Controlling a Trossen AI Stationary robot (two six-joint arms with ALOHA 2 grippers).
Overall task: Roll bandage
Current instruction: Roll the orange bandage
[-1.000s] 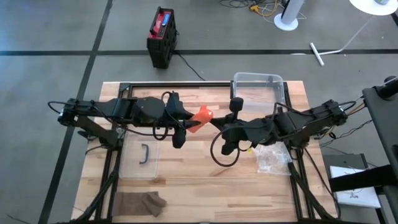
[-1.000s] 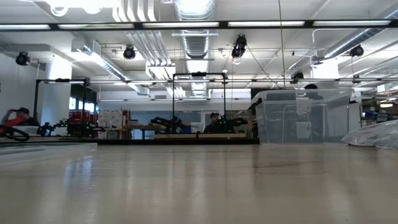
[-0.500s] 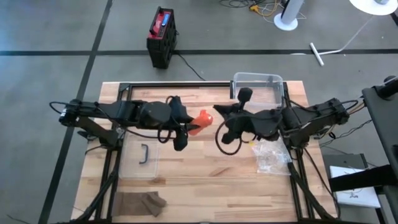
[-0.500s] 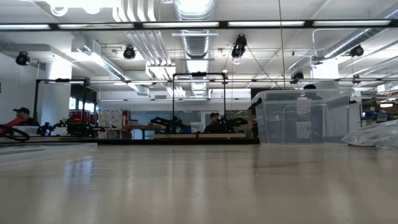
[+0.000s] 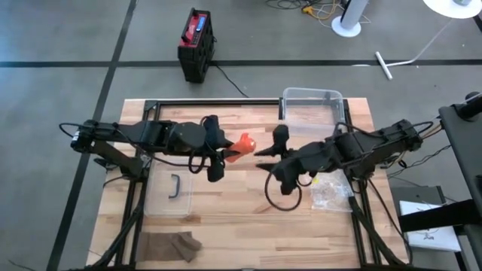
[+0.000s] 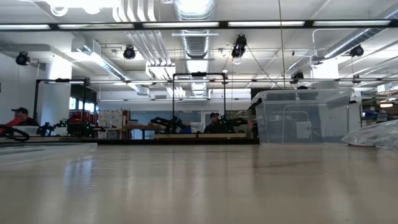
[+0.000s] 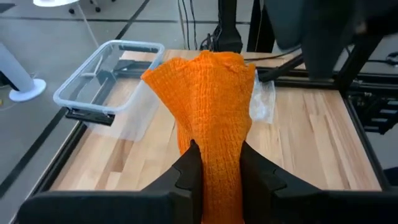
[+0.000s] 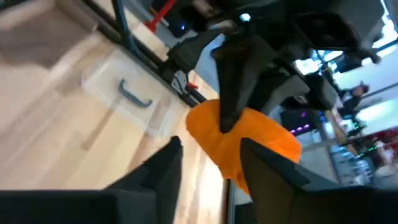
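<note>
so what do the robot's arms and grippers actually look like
Both arms are dark, nearly black, jointed, with bulky rounded housings and loose black cables looping beside them. The left gripper and the right gripper each have two dark, smooth, tapered fingers. No markings show.

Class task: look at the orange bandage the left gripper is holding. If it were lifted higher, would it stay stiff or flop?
Probably floppy: the orange bandage is an open-weave cloth that folds and flares above the left gripper. It likely weighs little, since one narrow pinch holds it up.
</note>
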